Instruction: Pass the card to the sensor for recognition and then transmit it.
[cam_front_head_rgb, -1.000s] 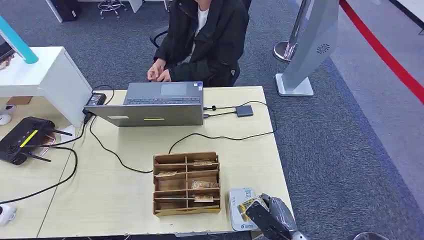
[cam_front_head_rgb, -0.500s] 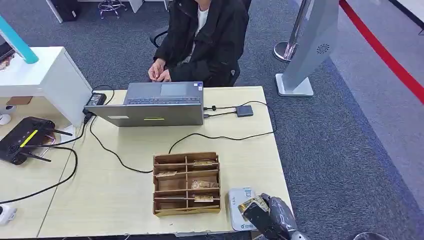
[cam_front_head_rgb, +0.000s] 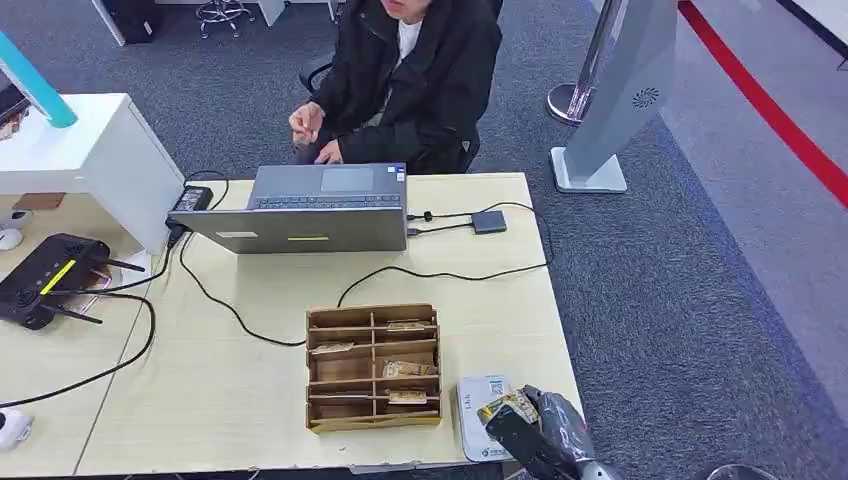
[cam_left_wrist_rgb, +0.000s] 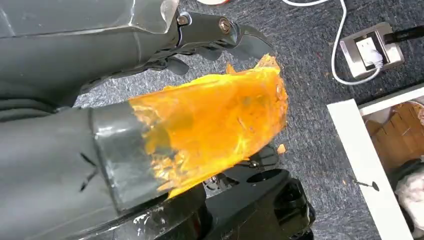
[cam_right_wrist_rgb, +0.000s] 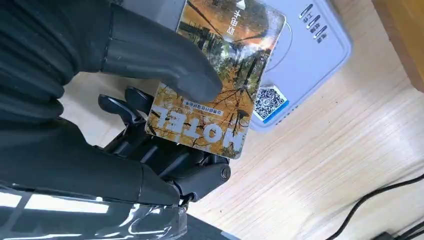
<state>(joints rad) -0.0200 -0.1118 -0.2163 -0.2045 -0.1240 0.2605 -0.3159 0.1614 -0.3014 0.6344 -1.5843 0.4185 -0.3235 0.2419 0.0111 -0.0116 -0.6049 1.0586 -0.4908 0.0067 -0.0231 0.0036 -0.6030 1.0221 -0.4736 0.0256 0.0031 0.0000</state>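
Surface: pale wooden table (cam_front_head_rgb: 250, 380) on grey carpet, filling the lower left of the head view.
Sensor: white card reader (cam_front_head_rgb: 478, 425) at the table's lower right corner, just beside the wooden compartment box (cam_front_head_rgb: 373, 366).
Card: hotel card (cam_right_wrist_rgb: 216, 80), autumn-tree print, over the reader.
Right hand (cam_front_head_rgb: 545, 435): grips the card, thumb (cam_right_wrist_rgb: 155, 52) pressed on its face.
Left hand (cam_left_wrist_rgb: 150, 100): open and empty; orange film covers the thumb.
Background: person (cam_front_head_rgb: 415, 80) seated behind an open laptop (cam_front_head_rgb: 310, 208), upper centre.
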